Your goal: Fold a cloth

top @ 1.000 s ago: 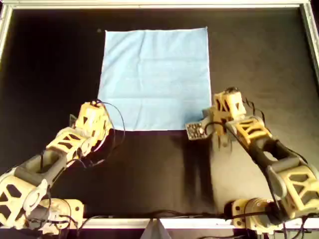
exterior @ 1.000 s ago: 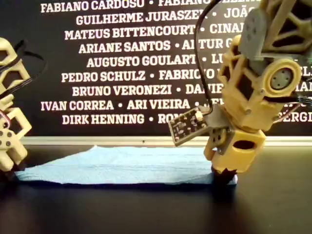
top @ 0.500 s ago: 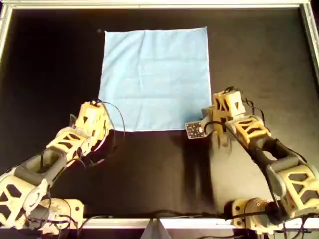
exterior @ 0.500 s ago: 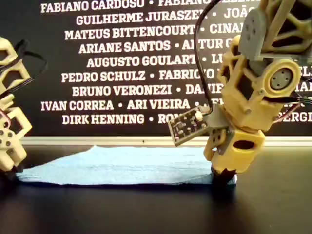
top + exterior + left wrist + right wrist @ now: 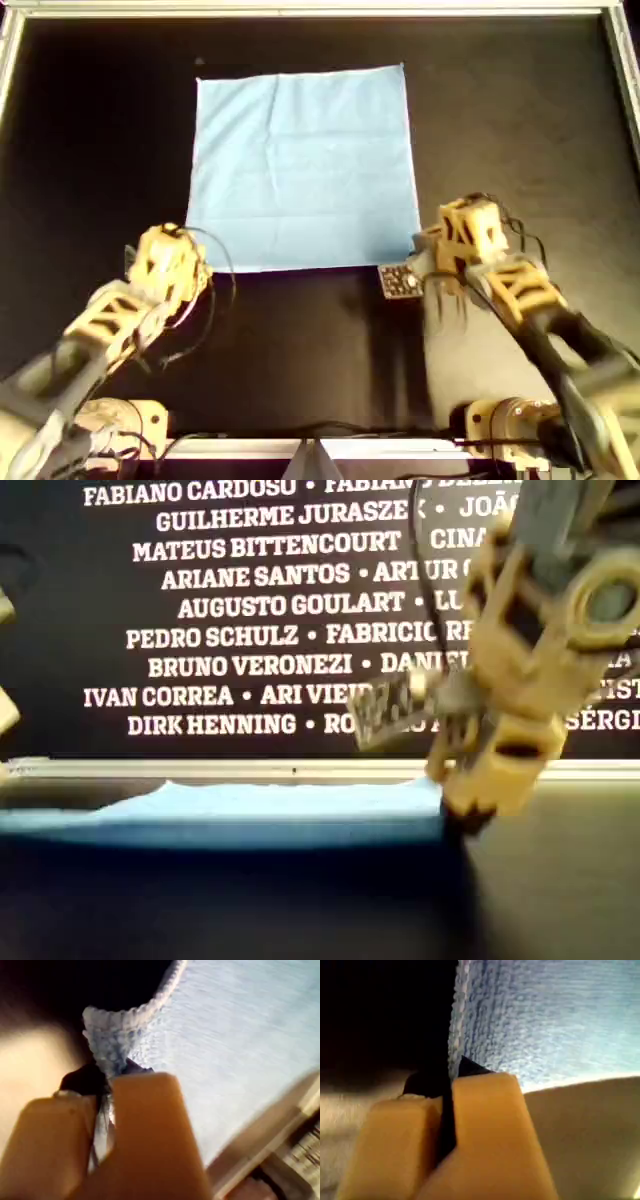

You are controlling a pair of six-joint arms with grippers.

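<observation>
Cloth [image 5: 300,165] lay flat on bench [image 5: 520,130], slid a bit nearer arms. Left gripper [image 5: 172,262] and right gripper [image 5: 462,238] had jaws clamped on 2 near corners. Pull started; fold could begin.

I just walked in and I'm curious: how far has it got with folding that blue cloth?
Barely started. Done: each claw has pinched a near corner of the cloth, the left claw and the right claw both closed on its hem. In hand: the near edge looks lifted off the black table in the exterior view. Left: the cloth is spread in one layer, so no fold is made yet.
</observation>
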